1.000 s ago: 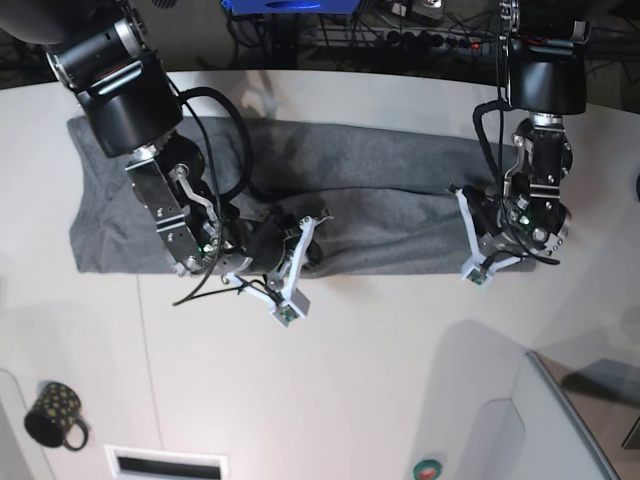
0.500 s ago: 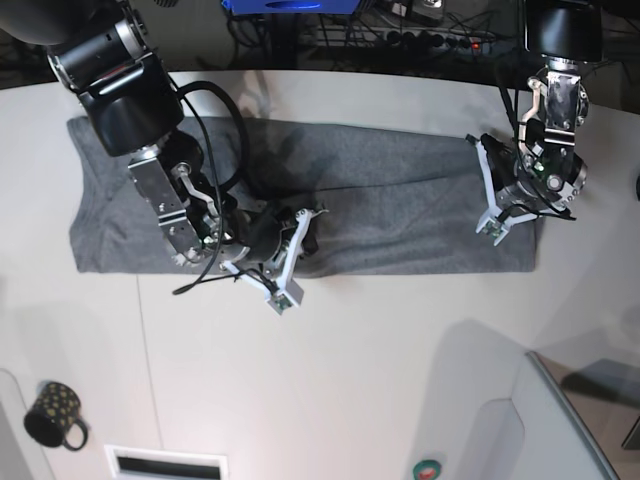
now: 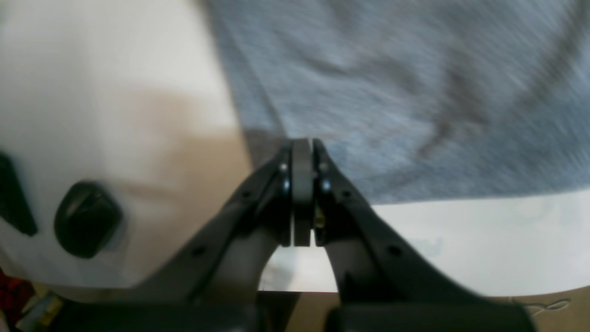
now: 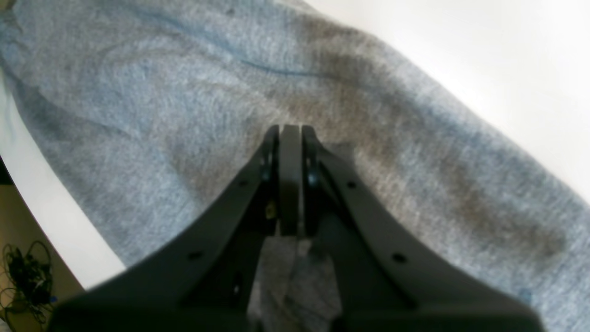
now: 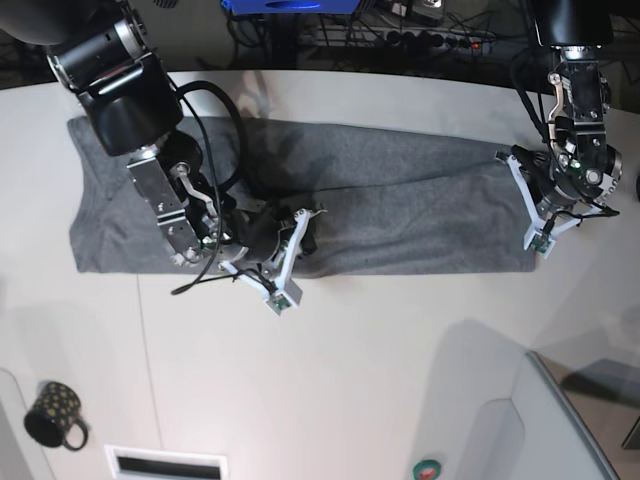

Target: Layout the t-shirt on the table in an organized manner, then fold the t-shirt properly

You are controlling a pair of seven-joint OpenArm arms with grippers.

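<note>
where it lies flat, heather-grey t-shirt [image 5: 400, 200], long band, faint creases

the t-shirt [image 5: 400, 190] is matt, heathered grey knit cloth; the table [image 5: 350, 380] looks smooth, faintly glossy white.

Both of the 2 arms reach down from above. The left gripper [image 3: 303, 152] has its jaws pressed together; the right gripper [image 4: 290, 138] likewise, over the t-shirt; whether it pinches cloth cannot be told.

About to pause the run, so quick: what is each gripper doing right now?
Left gripper: closed, holding nothing, at the t-shirt's edge.
Right gripper: closed, over the shirt; whether it pinches cloth cannot be told.
</note>
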